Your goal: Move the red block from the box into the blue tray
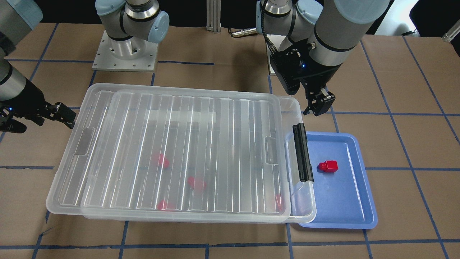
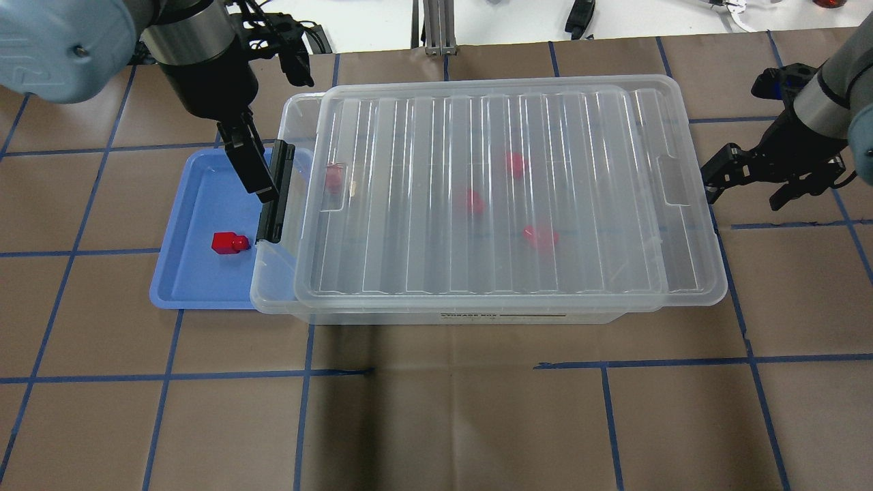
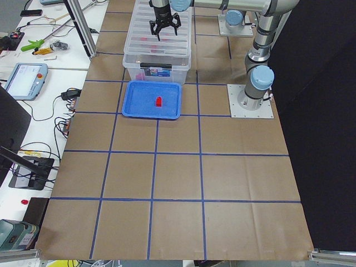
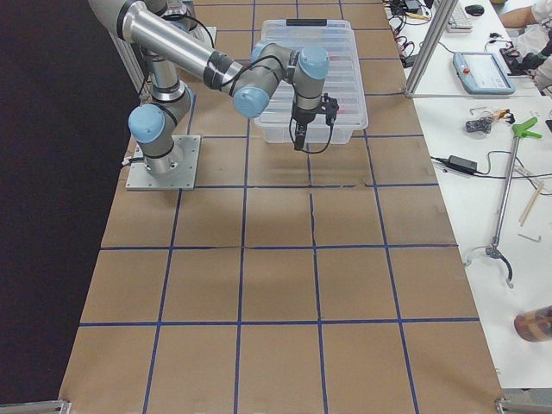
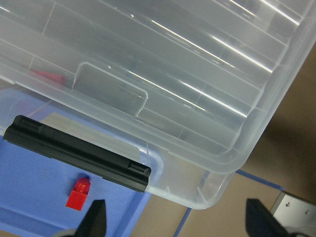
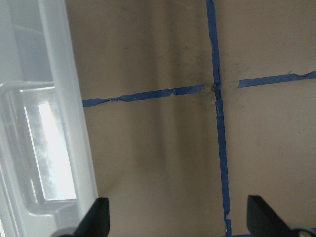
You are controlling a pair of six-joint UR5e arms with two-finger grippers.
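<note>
The table [image 2: 436, 423], papered brown and gridded with blue tape, carries two things. The blue tray [image 2: 198, 204] lies flat beneath the left gripper [image 2: 262, 187]. The box [image 2: 477, 315] stands just beside the tray, its other end close by the right gripper [image 2: 745, 193].
</note>
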